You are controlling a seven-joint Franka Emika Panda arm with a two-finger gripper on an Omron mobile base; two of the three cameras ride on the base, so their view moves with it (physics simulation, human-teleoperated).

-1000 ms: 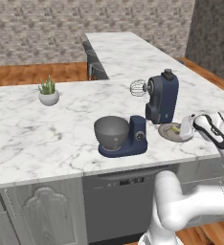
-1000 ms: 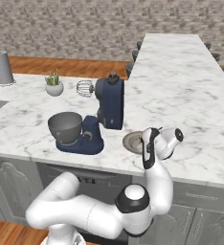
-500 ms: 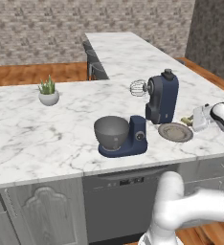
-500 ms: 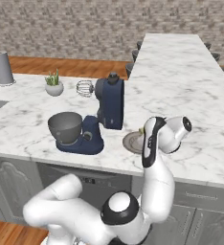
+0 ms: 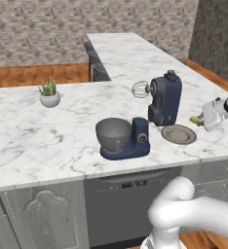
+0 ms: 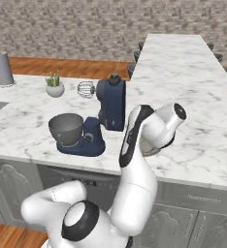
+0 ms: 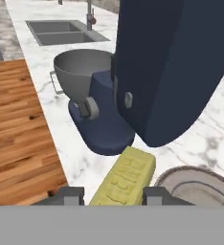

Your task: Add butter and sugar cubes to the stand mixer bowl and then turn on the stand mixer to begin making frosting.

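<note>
A yellow stick of butter point(image 7: 126, 176) lies between my gripper's point(image 7: 111, 195) two dark fingertips, and the gripper is shut on it. In the left base view the gripper point(image 5: 201, 117) holds the butter point(image 5: 197, 119) well above the counter. It is right of the flat grey plate point(image 5: 178, 134). The navy stand mixer point(image 5: 164, 98) has its head tilted up, its whisk to the left. The grey stand mixer bowl point(image 5: 113, 133) sits on the mixer's base and looks empty point(image 7: 80, 71). The sugar cubes are out of view.
A small potted plant point(image 5: 49, 95) stands at the back left of the marble counter point(image 5: 47, 141). A grey canister point(image 6: 3, 68) stands far left, and a sink point(image 7: 66, 31) lies beyond the bowl. The counter's front edge and wood floor point(image 7: 18, 129) are beside the mixer.
The hand has turned and risen from over the plate. It has carried the butter a little right, off the plate. The mixer and bowl have not moved.
</note>
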